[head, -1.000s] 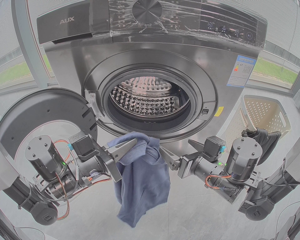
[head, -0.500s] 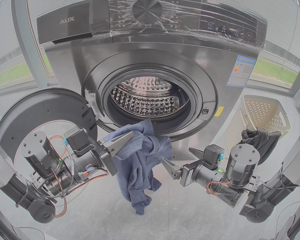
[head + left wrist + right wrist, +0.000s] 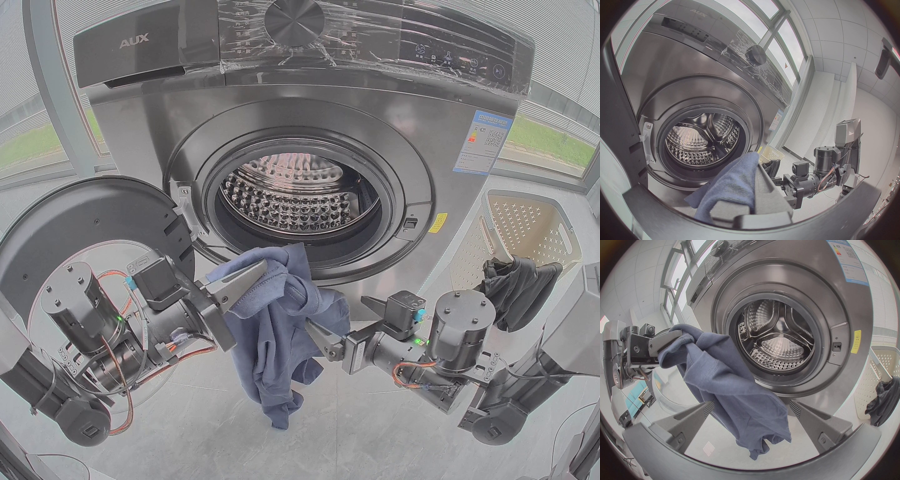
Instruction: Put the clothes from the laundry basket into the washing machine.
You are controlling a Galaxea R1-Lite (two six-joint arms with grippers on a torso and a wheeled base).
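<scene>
With the left gripper [image 3: 259, 273], pinching a bunched fold of a blue shirt [image 3: 275, 340], shut tight on the cloth. Holding that fold up just in front of the washing machine [image 3: 375, 119], about level with the lower rim of its round opening, and letting the rest hang free above the floor [image 3: 375, 431]. With the right gripper [image 3: 317, 332], standing wide open close beside the left, one finger to each side of the hanging shirt, closed on nothing; cannot tell whether touching the cloth. Facing the open drum [image 3: 294, 194], bare studded metal inside, with the door [image 3: 81, 219] swung wide to the left. Farther right, on the floor beside the machine's right side: the laundry basket [image 3: 531, 225], with a dark garment [image 3: 519, 290] draped over its near rim.
</scene>
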